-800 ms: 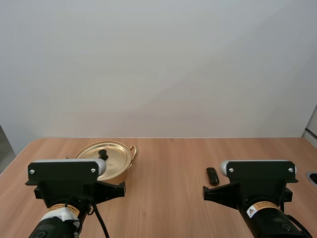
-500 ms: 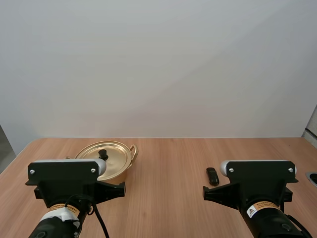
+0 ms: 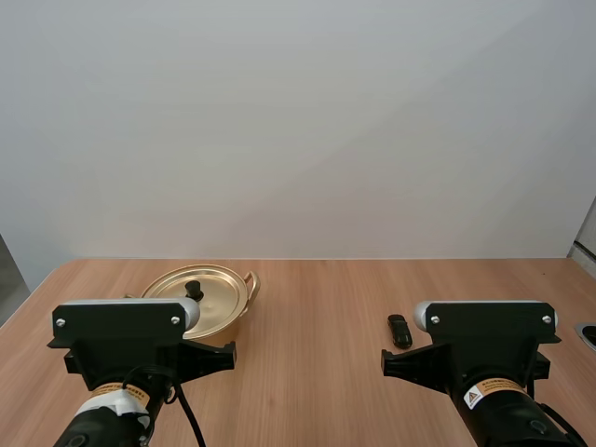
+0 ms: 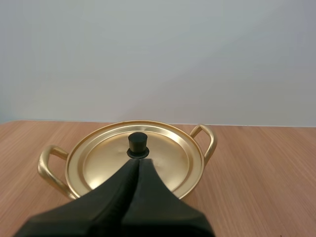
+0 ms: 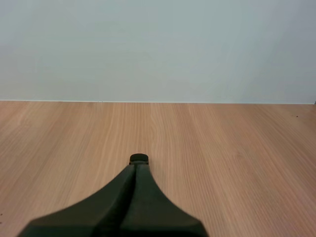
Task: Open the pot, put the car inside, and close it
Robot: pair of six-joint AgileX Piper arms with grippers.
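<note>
A golden pot [image 3: 207, 298] with two loop handles stands on the table's left side, its lid [image 4: 134, 162] on and topped by a black knob [image 4: 138, 143]. My left gripper [image 4: 138, 163] is shut into one dark wedge, its tip just short of the knob. A small black toy car [image 3: 399, 331] lies on the wood at the right. My right gripper [image 5: 136, 168] is shut too, and the car [image 5: 138, 158] peeks out just beyond its tip. Both arms sit low at the near edge.
The wooden table [image 3: 317, 307] runs back to a plain white wall. Bare wood lies between the pot and the car. A dark object [image 3: 589, 333] shows at the table's right edge.
</note>
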